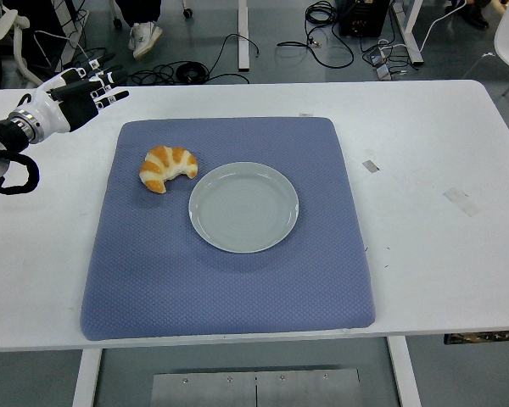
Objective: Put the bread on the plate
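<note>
Golden croissant [166, 168] lies crosswise (tips toward plate [243, 207]); left robot hand [75, 96] spread.

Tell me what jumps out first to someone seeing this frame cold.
The big blue mat covering the middle of the white table, with an empty pale plate at its centre. Just left of the plate, apart from it, a golden croissant lies on the mat. At the far left, the left robot hand hovers with fingers spread, holding nothing, short of the croissant.
</note>
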`<state>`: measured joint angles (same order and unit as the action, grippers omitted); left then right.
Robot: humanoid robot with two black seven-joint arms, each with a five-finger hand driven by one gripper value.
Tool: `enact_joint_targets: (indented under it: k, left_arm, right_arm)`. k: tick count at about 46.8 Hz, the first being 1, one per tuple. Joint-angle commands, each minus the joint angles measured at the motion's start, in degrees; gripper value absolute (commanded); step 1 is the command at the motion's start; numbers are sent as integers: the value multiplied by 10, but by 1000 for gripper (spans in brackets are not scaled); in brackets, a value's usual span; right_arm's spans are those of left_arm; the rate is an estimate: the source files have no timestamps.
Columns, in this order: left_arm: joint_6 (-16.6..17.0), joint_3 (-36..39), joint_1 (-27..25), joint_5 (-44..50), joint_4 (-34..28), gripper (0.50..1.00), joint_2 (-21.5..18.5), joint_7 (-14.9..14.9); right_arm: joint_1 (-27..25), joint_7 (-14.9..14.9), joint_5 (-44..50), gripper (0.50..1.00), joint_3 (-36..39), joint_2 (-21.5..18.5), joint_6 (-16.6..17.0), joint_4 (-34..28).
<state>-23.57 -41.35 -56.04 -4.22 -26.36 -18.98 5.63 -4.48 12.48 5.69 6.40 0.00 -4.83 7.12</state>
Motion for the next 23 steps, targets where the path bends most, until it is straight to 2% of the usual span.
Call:
enact_joint_targets:
  k: [1,23]
  left_arm:
    - [0,1,0,0,0,983,0,0]
    - [0,4,0,-1,1,983,0,0]
  right_arm:
    - [0,0,0,1000,0,0,0,0]
    - [0,0,0,1000,0,0,0,0]
